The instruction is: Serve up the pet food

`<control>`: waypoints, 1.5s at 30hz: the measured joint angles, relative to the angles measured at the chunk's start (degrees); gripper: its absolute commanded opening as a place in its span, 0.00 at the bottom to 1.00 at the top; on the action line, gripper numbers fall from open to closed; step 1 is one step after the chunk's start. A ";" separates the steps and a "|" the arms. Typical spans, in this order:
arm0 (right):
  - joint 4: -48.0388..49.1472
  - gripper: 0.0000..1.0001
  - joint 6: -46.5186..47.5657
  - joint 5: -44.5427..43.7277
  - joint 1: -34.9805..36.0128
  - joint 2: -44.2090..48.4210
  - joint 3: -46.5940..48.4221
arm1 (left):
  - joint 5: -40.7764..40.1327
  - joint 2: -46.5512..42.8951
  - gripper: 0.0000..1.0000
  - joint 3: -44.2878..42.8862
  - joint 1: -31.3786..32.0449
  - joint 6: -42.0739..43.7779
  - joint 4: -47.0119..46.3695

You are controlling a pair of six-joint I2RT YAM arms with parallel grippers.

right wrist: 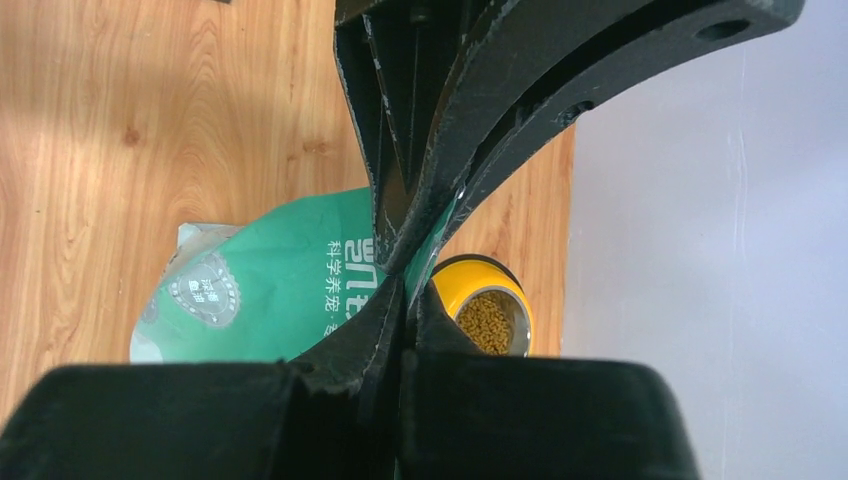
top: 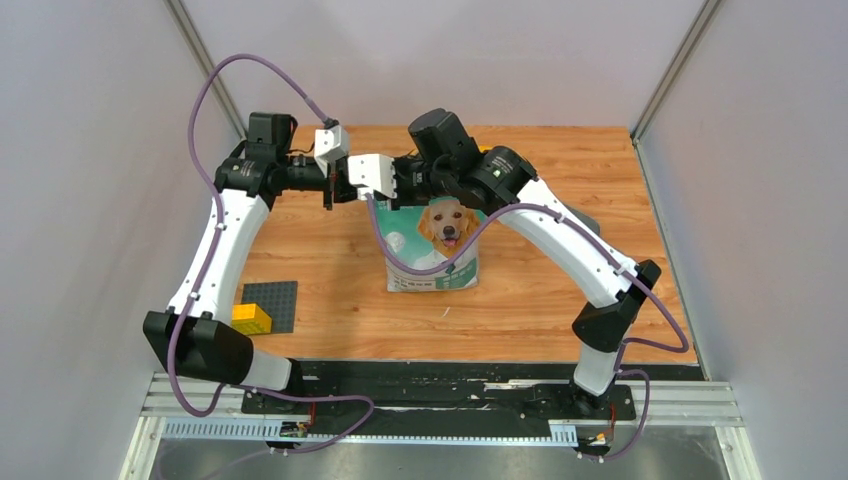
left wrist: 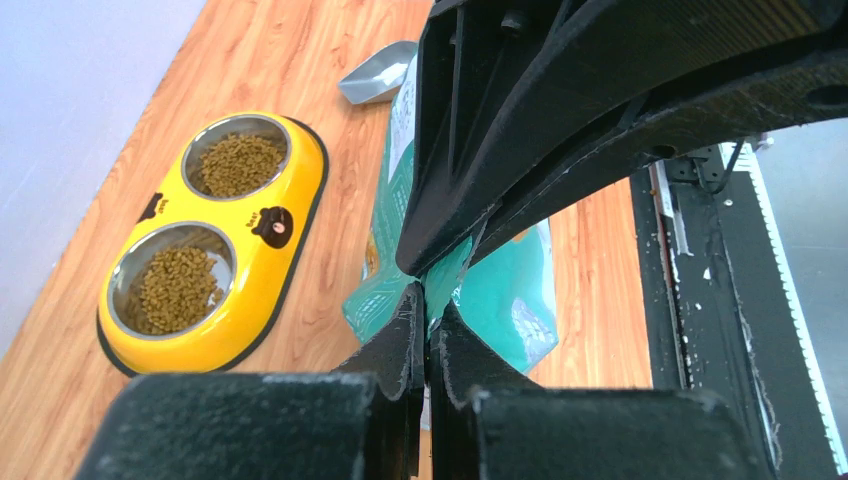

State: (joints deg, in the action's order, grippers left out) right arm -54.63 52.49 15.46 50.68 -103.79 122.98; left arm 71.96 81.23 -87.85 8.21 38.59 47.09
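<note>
The teal-green pouch (top: 432, 248) with the golden retriever stands upright mid-table. My left gripper (left wrist: 431, 303) is shut on the pouch's top edge (left wrist: 505, 300). My right gripper (right wrist: 405, 287) is shut on the same top edge (right wrist: 280, 280), tip to tip with the left. In the top view the left gripper (top: 340, 190) and the right gripper (top: 385, 195) meet above the pouch's upper left corner. Brown pet food (left wrist: 238, 165) fills both steel bowls of the yellow feeder (left wrist: 290, 215); it also shows in the right wrist view (right wrist: 487, 322).
A grey scoop (left wrist: 375, 72) lies on the wood beyond the pouch. A dark grey baseplate (top: 270, 300) with a yellow brick (top: 251, 318) sits at the near left. The arms hide the feeder in the top view. Walls close in both sides.
</note>
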 measured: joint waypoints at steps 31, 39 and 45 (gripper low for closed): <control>3.41 0.00 4.33 -15.43 1.77 14.19 -16.76 | -5.03 -6.78 0.00 6.05 2.27 4.72 -6.64; 2.12 0.00 3.21 -16.52 -1.27 20.00 -20.76 | -4.98 -6.78 0.00 6.05 2.27 4.22 -7.06; -1.46 0.00 2.45 -19.17 -7.39 25.35 -22.73 | -5.55 -6.78 0.00 5.97 2.05 4.39 -6.47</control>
State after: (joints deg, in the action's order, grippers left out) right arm -56.10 54.94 -3.70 43.29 -78.43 100.25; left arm 66.41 74.46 -81.89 10.26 42.98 40.62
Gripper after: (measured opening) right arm 0.005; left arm 0.008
